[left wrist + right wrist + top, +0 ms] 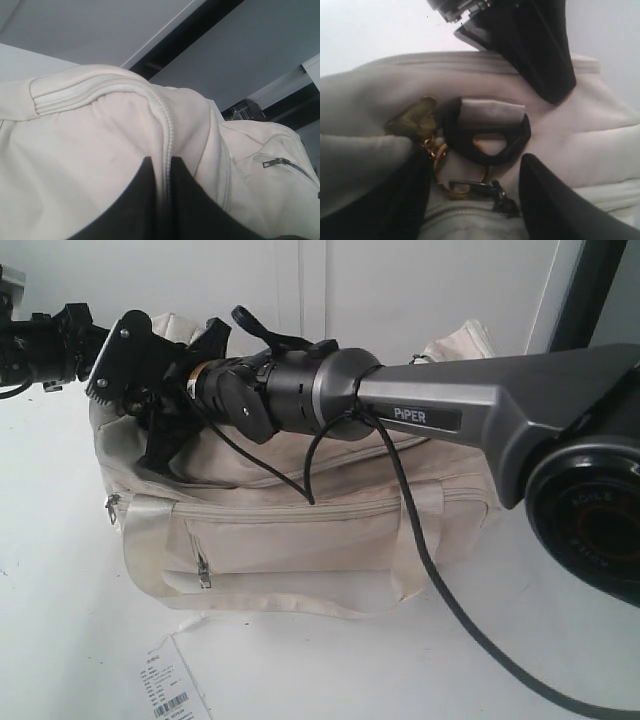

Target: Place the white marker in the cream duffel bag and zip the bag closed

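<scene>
The cream duffel bag [300, 530] lies on the white table. My left gripper [110, 380] is at the bag's left end and is shut [162, 165] on the cream fabric right along the top zip seam [165, 125]. My right arm reaches across the bag's top to that same end. The right gripper [475, 160] is open, its black fingers either side of the dark zip pull [492, 192] without touching it. A gold charm [415, 120] and a black ring [485, 150] sit just beyond the pull. The white marker is out of view.
A white paper barcode tag [170, 690] lies on the table [60, 620] in front of the bag. The right arm's black cable [450, 610] hangs across the bag's front. The left gripper's finger [540, 55] stands close above the black ring.
</scene>
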You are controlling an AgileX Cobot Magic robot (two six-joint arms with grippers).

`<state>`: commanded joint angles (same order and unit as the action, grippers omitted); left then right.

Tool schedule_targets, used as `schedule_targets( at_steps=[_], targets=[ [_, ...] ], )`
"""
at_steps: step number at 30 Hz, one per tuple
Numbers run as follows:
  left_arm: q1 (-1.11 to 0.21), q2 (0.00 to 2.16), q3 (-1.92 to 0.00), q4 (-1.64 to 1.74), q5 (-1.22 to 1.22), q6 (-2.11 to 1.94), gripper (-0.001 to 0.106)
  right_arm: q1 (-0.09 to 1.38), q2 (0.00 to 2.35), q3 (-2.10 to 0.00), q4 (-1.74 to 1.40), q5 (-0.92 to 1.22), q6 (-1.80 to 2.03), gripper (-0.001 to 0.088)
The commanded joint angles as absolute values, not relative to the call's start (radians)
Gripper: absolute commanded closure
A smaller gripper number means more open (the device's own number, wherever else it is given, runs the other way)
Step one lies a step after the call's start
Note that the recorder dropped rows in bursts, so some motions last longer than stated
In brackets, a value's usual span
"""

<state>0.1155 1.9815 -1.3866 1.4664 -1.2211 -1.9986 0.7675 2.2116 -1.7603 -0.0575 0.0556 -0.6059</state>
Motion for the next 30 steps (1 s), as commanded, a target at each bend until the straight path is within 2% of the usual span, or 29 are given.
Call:
schedule_targets(
  at_steps=[5, 8, 9, 30],
  targets=[
    [0.115, 1.982, -1.387, 1.466, -1.221, -1.999, 0.105, 0.768, 2.236, -1.76, -0.058, 0.067, -0.606, 0.0573],
    [0.115, 1.982, -1.387, 1.466, -1.221, -1.999, 0.105, 0.768, 2.24, -1.76, -0.058, 0.087, -0.606, 0.0757],
    [0.115, 1.982, -1.387, 1.466, -1.221, -1.999, 0.105, 0.768, 2.237, -1.762, -0.058, 0.089, -0.606, 0.0853],
    [0.115, 1.982, -1.387, 1.46, -1.221, -1.984, 0.105, 0.768, 2.105, -1.769, 0.057, 0.372, -0.571, 0.0868]
  ],
)
